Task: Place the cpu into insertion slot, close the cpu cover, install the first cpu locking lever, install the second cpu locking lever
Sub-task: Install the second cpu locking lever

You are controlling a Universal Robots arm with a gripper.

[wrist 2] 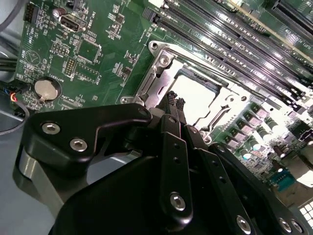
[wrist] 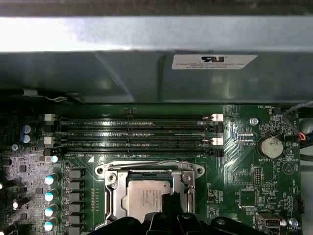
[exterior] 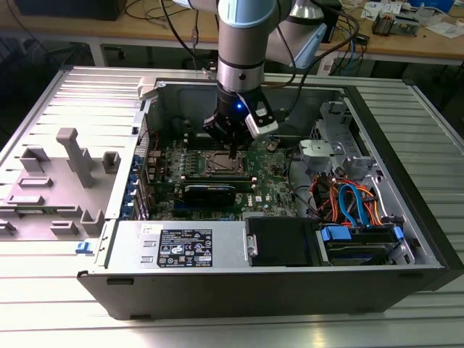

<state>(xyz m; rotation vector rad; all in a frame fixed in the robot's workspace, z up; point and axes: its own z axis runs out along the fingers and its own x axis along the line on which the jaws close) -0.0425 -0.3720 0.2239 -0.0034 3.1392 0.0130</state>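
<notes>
The black, two-fingered tool on the arm reaches down into the open computer case, its slim fingertips pinched almost together and holding nothing, the tips at or just above the edge of the small square silver-grey cpu. In both wrist views that chip already lies inside the insertion slot, the square socket with a silvery metal rim on the green motherboard. The thin silvery cpu cover appears to frame the chip, though whether it is fully down cannot be told. The work seems to be at the cover or first lever, calling for a careful, small push beside the socket. Long black memory slots run just beyond.
</notes>
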